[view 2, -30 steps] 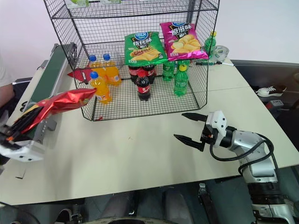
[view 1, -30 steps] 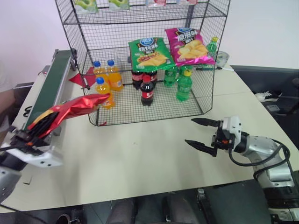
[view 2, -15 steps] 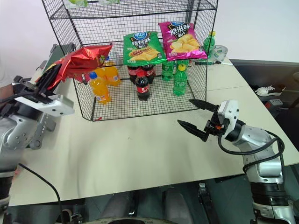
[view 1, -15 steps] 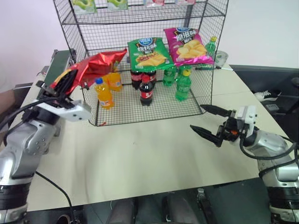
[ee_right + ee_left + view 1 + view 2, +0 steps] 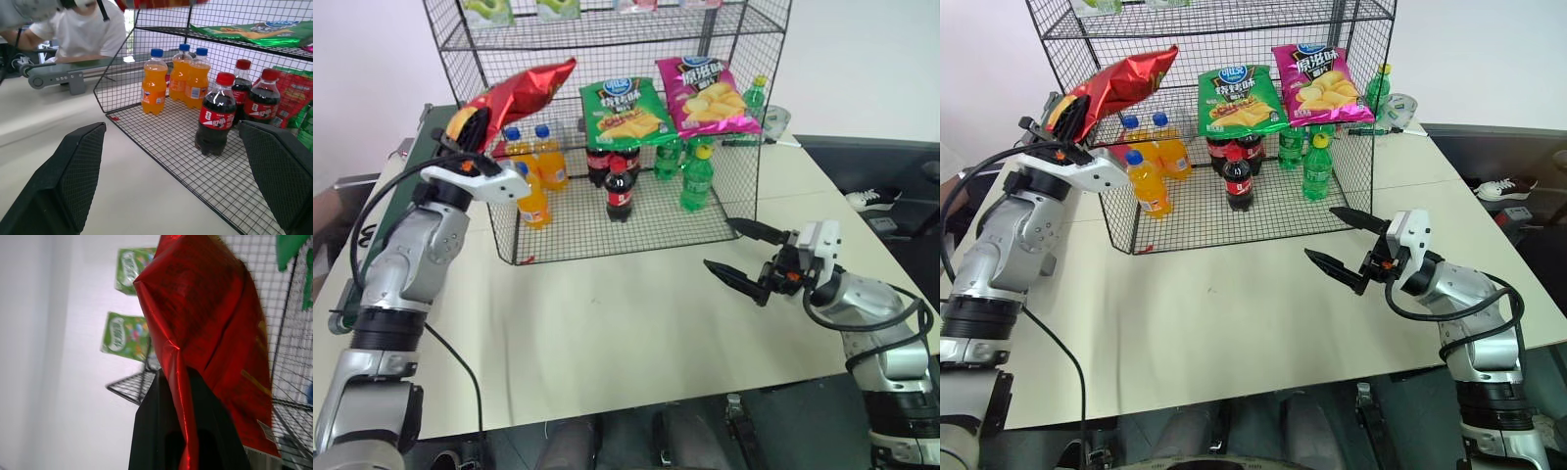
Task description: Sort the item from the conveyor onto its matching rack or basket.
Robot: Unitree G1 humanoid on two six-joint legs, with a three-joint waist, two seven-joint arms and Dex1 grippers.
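The right gripper hovers nearest, over the bare beige table, its two black fingers spread wide with nothing between them. Farther back on the left, the left gripper is clamped tight on the lower end of the red potato-chip bag, which slants up in the air against the front left corner of the black wire rack. Inside the rack stand orange soda bottles, cola bottles and green bottles; a green chip bag and a pink chip bag lie on the tier above. The dark green conveyor runs along the table's left edge.
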